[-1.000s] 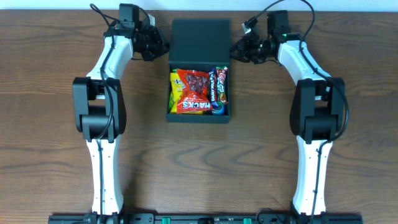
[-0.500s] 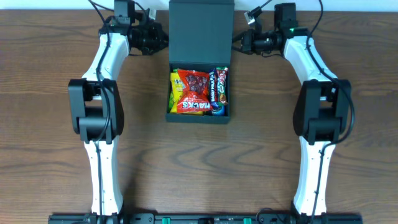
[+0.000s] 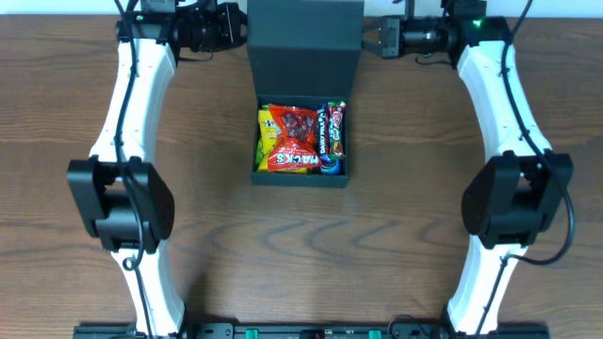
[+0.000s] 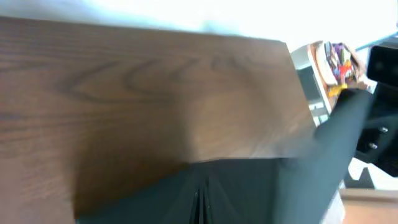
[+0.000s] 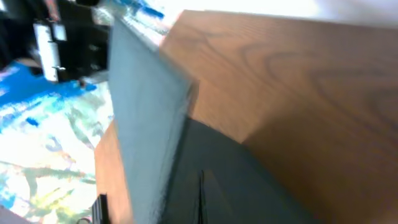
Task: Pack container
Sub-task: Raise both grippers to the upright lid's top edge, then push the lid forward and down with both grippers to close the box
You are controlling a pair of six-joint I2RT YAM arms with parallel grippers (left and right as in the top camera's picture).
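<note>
My arms are white tubes joined by bulky black housings, left arm at the frame's left, right arm at its right. My left gripper and right gripper are black. A thin black cable loops beside my right elbow. A green light glows near the upper right.

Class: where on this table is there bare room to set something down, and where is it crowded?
Widest bare table lies in front of the container, between the arms. Narrower strips flank the container, inside the left arm and right arm. Crowded: the far edge, where left gripper and right gripper flank the raised lid; the container is full of snack packets.
</note>
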